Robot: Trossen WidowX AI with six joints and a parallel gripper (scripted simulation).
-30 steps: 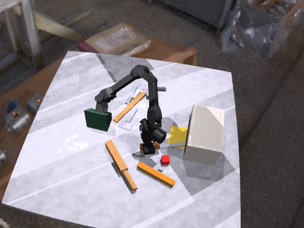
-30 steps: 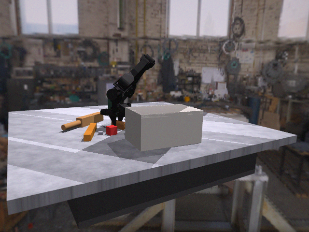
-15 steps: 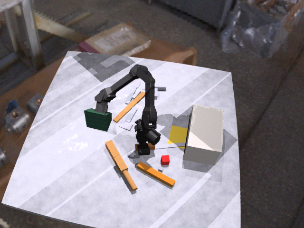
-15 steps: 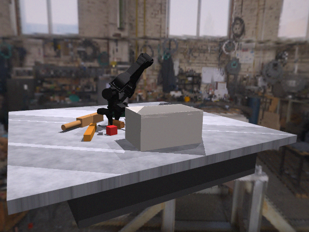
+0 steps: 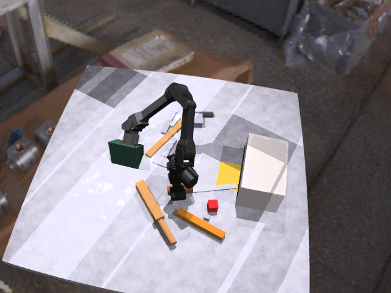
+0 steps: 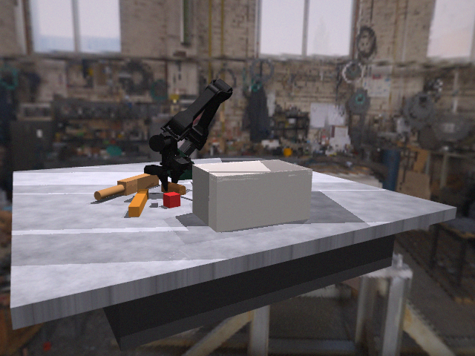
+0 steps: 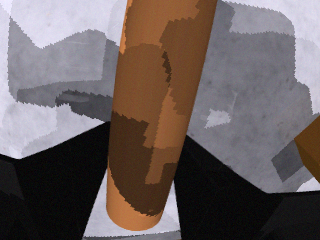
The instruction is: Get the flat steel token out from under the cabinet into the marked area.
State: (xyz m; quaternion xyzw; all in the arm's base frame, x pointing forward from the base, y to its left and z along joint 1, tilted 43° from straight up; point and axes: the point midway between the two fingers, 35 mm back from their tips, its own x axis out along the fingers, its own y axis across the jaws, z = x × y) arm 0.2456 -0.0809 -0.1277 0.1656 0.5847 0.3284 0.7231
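My gripper is shut on the round orange-brown handle of a tool with a long thin flat blade. The blade points right, towards the cabinet. Its tip is over the near edge of the yellow marked area, just short of the cabinet's front. Whether the blade touches the table is unclear. The cabinet is a pale closed box. Its vent slots are hidden, and I cannot see the steel token in any view.
A red cube, a small grey piece and an orange bar lie nearby. A thick orange piece with a handle lies left of them. An orange stick and grey pieces lie farther back.
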